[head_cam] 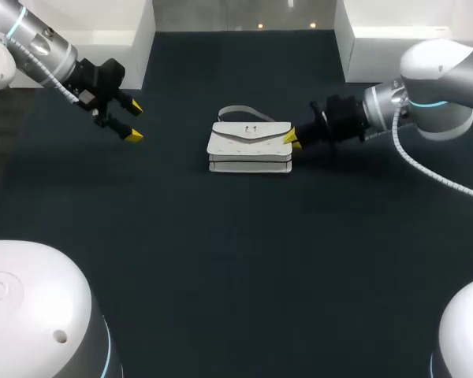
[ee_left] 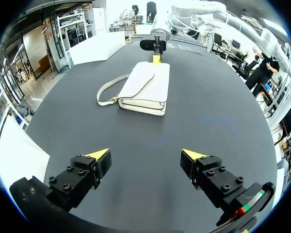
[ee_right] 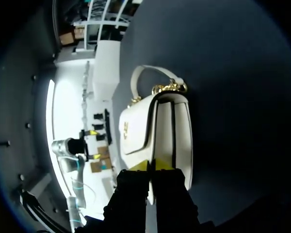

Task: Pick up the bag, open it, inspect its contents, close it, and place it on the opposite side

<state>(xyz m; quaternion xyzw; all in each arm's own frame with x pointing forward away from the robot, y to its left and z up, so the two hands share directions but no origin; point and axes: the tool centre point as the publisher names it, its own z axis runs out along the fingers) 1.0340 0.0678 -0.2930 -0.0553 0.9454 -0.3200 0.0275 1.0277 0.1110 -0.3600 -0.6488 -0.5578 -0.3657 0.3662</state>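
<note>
Bag [head_cam: 250, 147]: white, flap closed. It is laid flat on the worktop [head_cam: 221, 260] near the middle and somewhat toward the far edge. Its strap [head_cam: 238, 113] is looped out on the far side.

Right gripper [head_cam: 290, 139]: brought in low from the worktop's right edge and set against the bag's right end. In the right wrist view the yellow tips are seen almost together, with a thin white edge of the bag pinched between them. It is judged to be clenched on the bag. Whether the flap or the side panel is held cannot be told. The end-on hold is probably chosen so that the bag can be lifted or steadied while the flap side is left free.

Left gripper [head_cam: 133, 120]: held above the worktop toward the far left corner, well apart from the bag. Its fingers are spread wide and nothing is held between them. In the left wrist view the bag is seen straight ahead of it, so it is likely kept ready for the flap.

Task stage: pick-up judged as begun; the bag is not yet raised and its opening is not yet started.
</note>
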